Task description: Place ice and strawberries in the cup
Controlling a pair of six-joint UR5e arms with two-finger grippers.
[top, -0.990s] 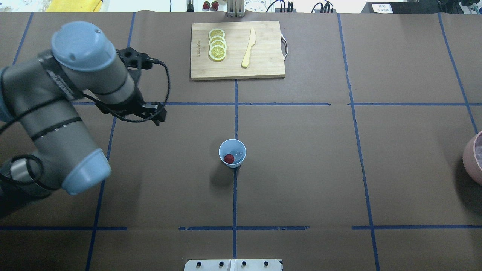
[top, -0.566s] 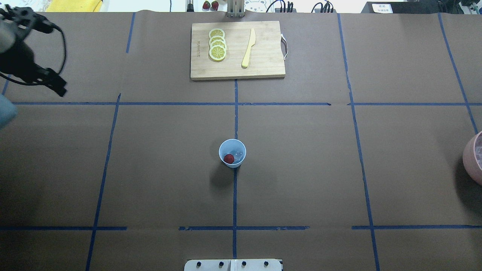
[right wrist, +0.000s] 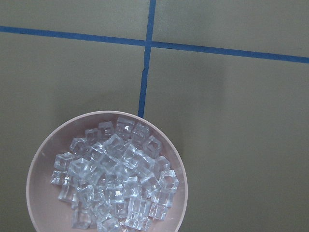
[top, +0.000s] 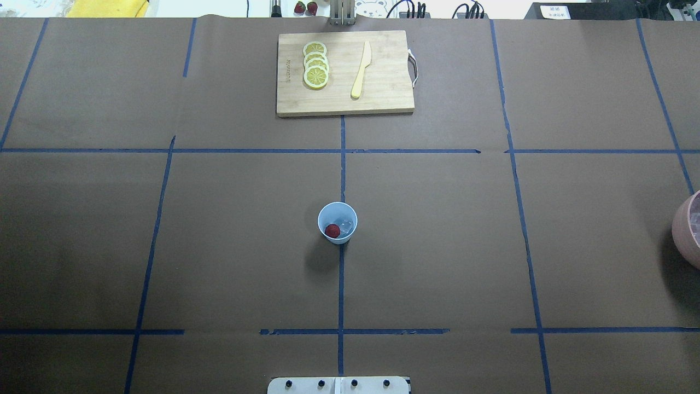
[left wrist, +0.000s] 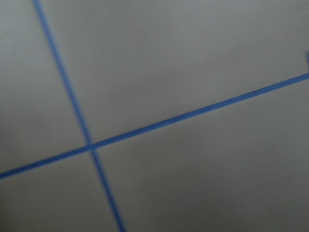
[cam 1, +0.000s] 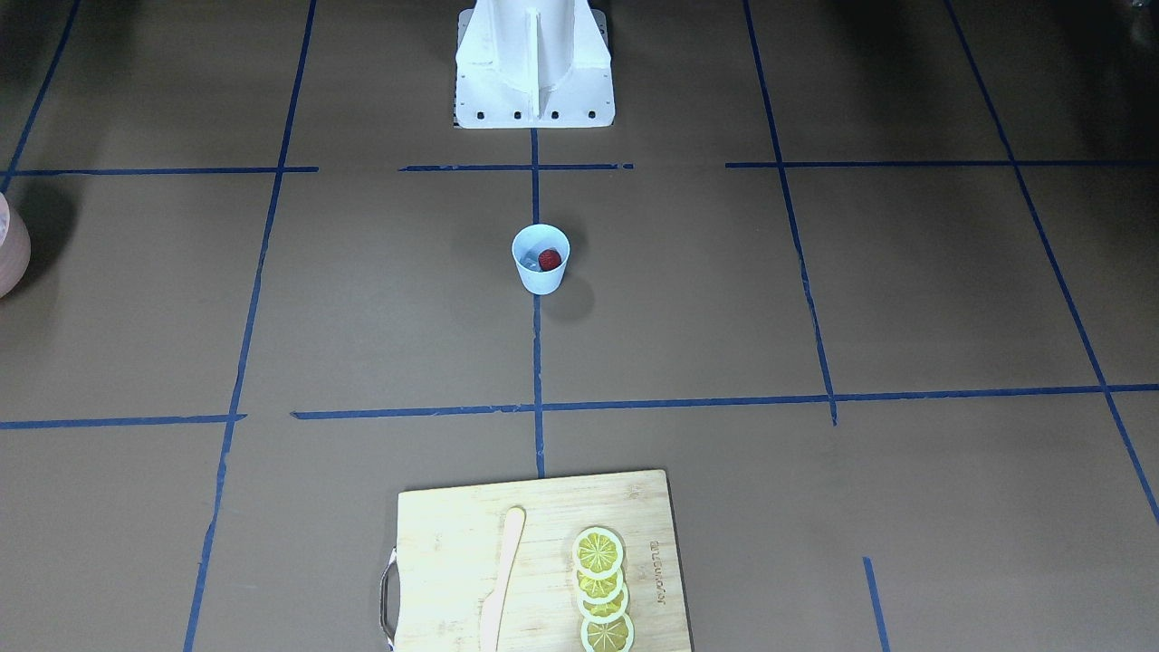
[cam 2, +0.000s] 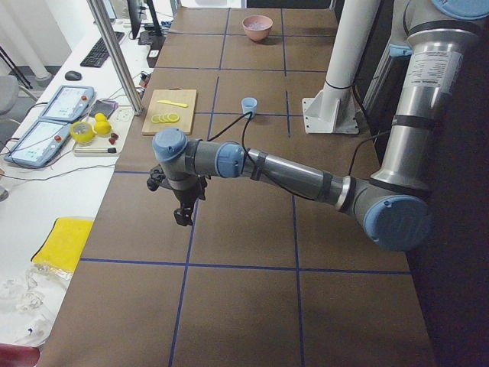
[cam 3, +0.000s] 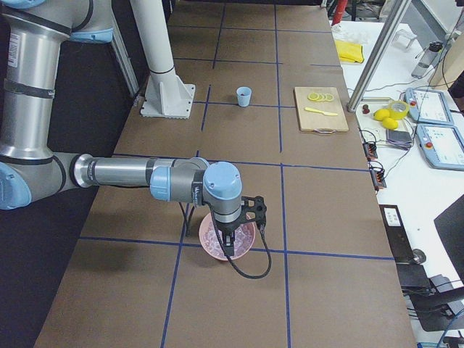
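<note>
The light-blue cup stands upright at the table's middle, also in the front view. Inside it lie a red strawberry and a clear ice cube. Several more ice cubes fill a pink bowl right under the right wrist camera. My right gripper hangs over that bowl; I cannot tell if it is open. My left gripper hovers over bare table far to the left of the cup; it is open.
A wooden cutting board with several lemon slices and a pale knife lies at the far middle. Two strawberries sit beyond the table's far edge. The pink bowl is at the right edge.
My left arm has swung away from near the cup to the left and left the overhead view. The cup and its contents have not moved.
</note>
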